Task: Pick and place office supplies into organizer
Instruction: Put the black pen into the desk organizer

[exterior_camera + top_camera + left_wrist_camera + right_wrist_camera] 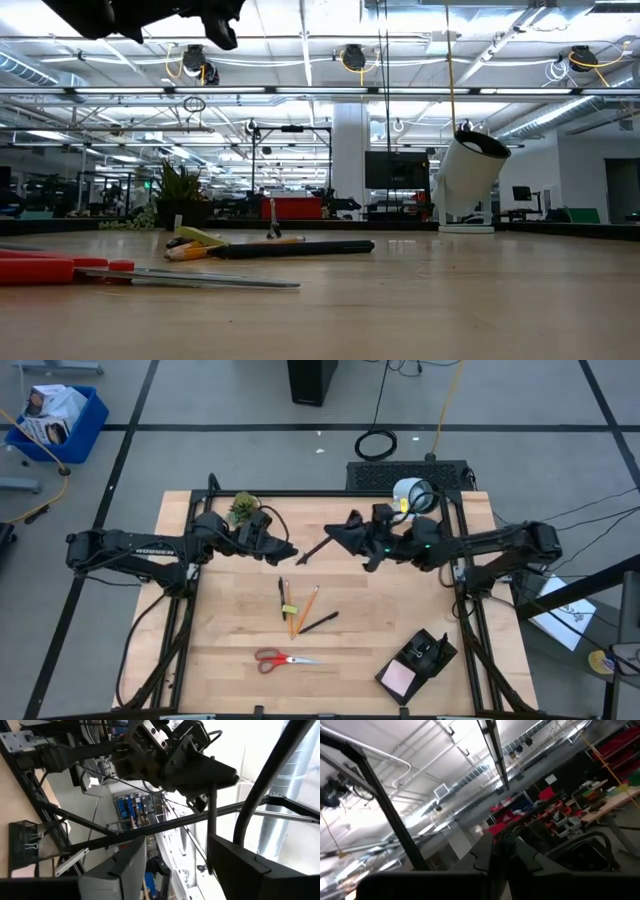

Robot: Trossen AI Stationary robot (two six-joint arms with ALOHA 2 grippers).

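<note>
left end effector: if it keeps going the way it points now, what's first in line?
Likely the dark pen held by the right end effector. In the high view the left end effector points across the table at it. Heights are unclear, so it might pass by.

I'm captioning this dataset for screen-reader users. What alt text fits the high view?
From above, two dark arms face each other over a wooden table, the left pincer and right pincer raised near its far edge. Pencils, red scissors and a black organizer lie below.
</note>
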